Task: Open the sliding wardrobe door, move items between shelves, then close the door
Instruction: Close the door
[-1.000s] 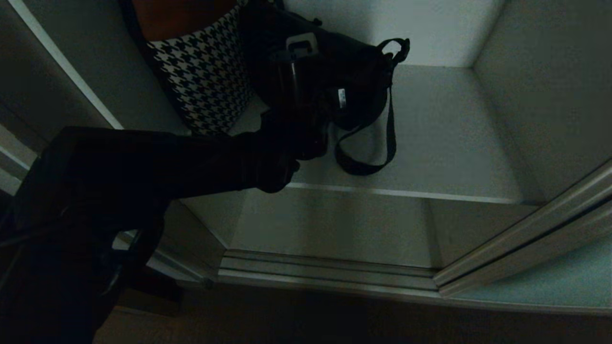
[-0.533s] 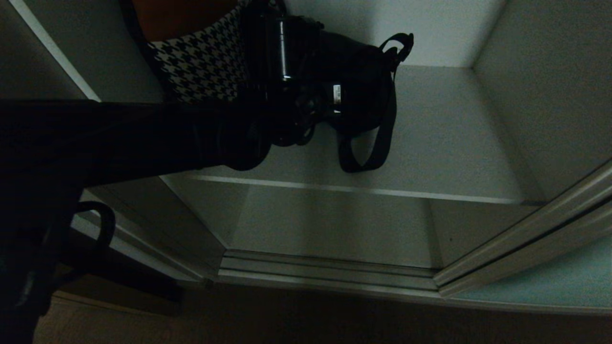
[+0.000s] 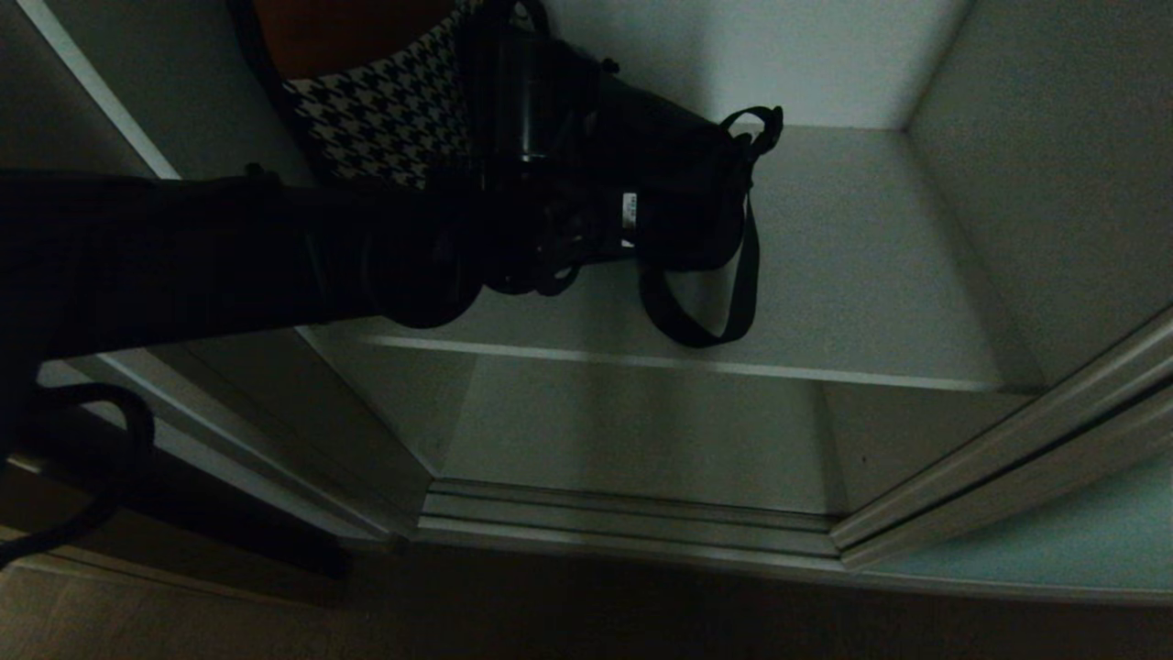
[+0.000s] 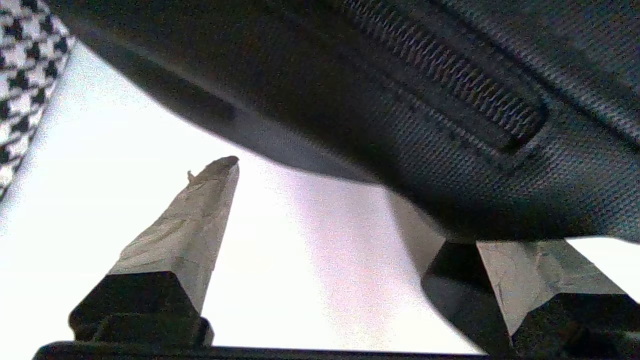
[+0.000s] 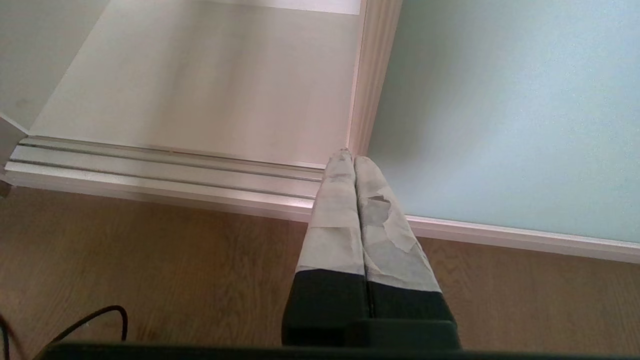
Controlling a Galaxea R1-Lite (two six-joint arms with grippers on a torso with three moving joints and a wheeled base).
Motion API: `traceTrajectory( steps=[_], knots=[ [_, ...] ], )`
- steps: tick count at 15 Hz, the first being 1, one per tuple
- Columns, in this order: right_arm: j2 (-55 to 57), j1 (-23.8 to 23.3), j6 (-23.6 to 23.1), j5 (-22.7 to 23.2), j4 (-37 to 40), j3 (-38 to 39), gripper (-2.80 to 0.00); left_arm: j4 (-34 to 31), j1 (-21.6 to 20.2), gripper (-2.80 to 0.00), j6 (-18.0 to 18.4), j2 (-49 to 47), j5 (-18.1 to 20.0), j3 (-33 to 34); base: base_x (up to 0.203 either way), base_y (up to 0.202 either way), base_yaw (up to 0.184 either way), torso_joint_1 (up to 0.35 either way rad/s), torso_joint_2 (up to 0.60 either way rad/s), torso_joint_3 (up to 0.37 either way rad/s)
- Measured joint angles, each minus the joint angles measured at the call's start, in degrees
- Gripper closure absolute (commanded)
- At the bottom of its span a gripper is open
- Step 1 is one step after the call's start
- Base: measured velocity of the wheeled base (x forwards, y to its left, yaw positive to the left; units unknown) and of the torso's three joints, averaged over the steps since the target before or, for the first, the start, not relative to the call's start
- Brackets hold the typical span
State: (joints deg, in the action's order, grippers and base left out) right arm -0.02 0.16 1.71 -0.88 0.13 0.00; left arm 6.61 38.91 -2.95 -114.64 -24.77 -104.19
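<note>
The left gripper (image 4: 320,210) is reaching into the open wardrobe with its two taped grey fingers (image 4: 192,225) standing wide apart, pinching nothing. The black woven fabric bag with a stitched patch (image 4: 425,110) is lying across and just beyond the fingertips; one finger's tip is tucked under the bag's rounded edge, though I cannot tell whether it is touching, and the other finger is standing clear of it over bright shelf. In the head view the dark left arm is stretching in from the left, its end merging with the bag (image 3: 660,183), so the fingers themselves are hard to pick out there. The bag is sitting on the flat pale grey-white shelf board (image 3: 852,275), its wide black strap loop (image 3: 706,312) lying on the board towards the front edge and a small white tag (image 3: 630,209) showing on the left gripper. Off to the far side of the free finger, a black-and-white houndstooth fabric piece (image 4: 22,65) is leaning beside the bag.

The right gripper (image 5: 350,160) is hanging low over the brown wooden floor (image 5: 150,260), its two taped fingers pressed flat together and holding nothing. Just past their tips are the silver-grey bottom track (image 5: 165,172) and the framed edge of the tall pale teal frosted sliding wardrobe door (image 5: 500,115).
</note>
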Motion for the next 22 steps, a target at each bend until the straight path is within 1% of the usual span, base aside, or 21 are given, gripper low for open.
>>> traceTrajectory(
  steps=[4, 7, 8, 11, 12, 14, 16, 18, 20, 22],
  knots=[
    [0.00, 0.00, 0.01, 0.00, -0.02, 0.00, 0.00, -0.78, 0.43, -2.80, -0.02, 2.78, 0.00, 5.88, 0.000, 0.000, 0.000, 0.000, 0.00, 0.000],
    [0.00, 0.00, 0.02, 0.00, 0.00, 0.00, 0.00, -5.09, 0.44, -2.80, -0.10, 4.97, 0.20, 8.47, 0.000, 0.000, 0.000, 0.000, 0.00, 0.000],
    [0.00, 0.00, 0.02, 0.00, 0.00, 0.00, 0.00, -6.46, 0.44, 0.00, -0.32, 5.71, 0.24, 8.91, 0.000, 0.000, 0.000, 0.000, 0.00, 0.000],
    [0.00, 0.00, 0.05, 0.00, 0.00, 0.00, 0.00, -7.26, 0.41, 0.00, -1.34, 8.23, 0.26, 9.07, 0.000, 0.000, 0.000, 0.000, 0.00, 0.000],
    [0.00, 0.00, 0.05, 0.00, 0.02, 0.00, 0.00, -8.40, 0.40, 0.00, -1.42, 9.22, 0.35, 9.13, 0.000, 0.000, 0.000, 0.000, 0.00, 0.000],
    [0.00, 0.00, 0.05, 0.01, 0.00, 0.00, 0.00, -13.34, 0.41, 0.00, -1.83, 11.02, 0.39, 9.54, 0.000, 0.000, 0.000, 0.000, 0.00, 0.000],
    [0.00, 0.00, 0.05, 0.00, -0.02, 0.00, 0.00, -16.93, 0.45, 0.00, -3.61, 12.53, 0.49, 10.93, 0.000, 0.000, 0.000, 0.000, 0.00, 0.000],
    [0.00, 0.00, 0.05, 0.00, 0.01, 0.00, 0.00, -17.26, 0.63, 0.00, -4.83, 14.01, 0.69, 12.45, 0.000, 0.000, 0.000, 0.000, 0.00, 0.000],
    [0.00, 0.00, 0.05, -0.02, -0.02, 0.00, 0.00, -17.50, 0.94, 0.00, -5.39, 15.59, 1.69, 13.32, 0.000, 0.000, 0.000, 0.000, 0.00, 0.000],
    [0.00, 0.00, 0.05, 0.00, 0.00, 0.00, 0.00, -20.85, 1.13, 0.00, -5.51, 17.24, 2.56, 13.48, 0.000, 0.000, 0.000, 0.000, 0.00, 0.000]
  ],
)
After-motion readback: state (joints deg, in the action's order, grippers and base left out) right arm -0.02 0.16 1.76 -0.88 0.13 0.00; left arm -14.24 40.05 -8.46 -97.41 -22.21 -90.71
